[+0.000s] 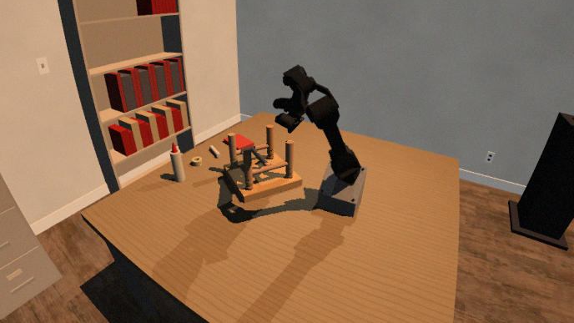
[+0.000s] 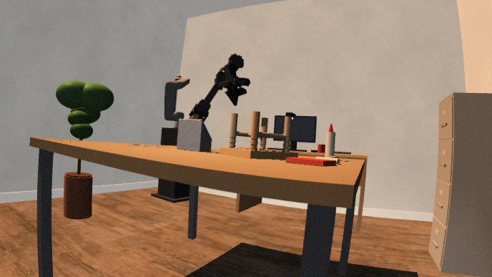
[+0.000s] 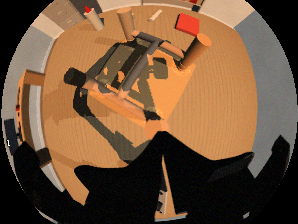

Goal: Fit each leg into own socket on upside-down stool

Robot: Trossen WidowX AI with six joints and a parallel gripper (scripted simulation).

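Observation:
The stool (image 1: pixel 262 167) lies upside down with its square wooden seat (image 1: pixel 267 182) flat on the table. Several round legs stand upright in it, joined by cross rungs; one stands at the near right (image 1: pixel 289 158) and one at the far left (image 1: pixel 232 147). The stool also shows in the exterior view (image 2: pixel 259 134) and in the wrist view (image 3: pixel 140 70). My gripper (image 1: pixel 289 123) is shut and empty. It hangs above the stool, apart from the legs, and shows in the exterior view (image 2: pixel 234 99).
A red flat block (image 1: pixel 239 140) lies behind the stool. A glue bottle (image 1: pixel 177 163), a tape roll (image 1: pixel 195 160) and a small white cylinder (image 1: pixel 214 150) stand to its left. My arm's base (image 1: pixel 342 190) is right of the stool. A bookshelf (image 1: pixel 127 61) stands beyond the table.

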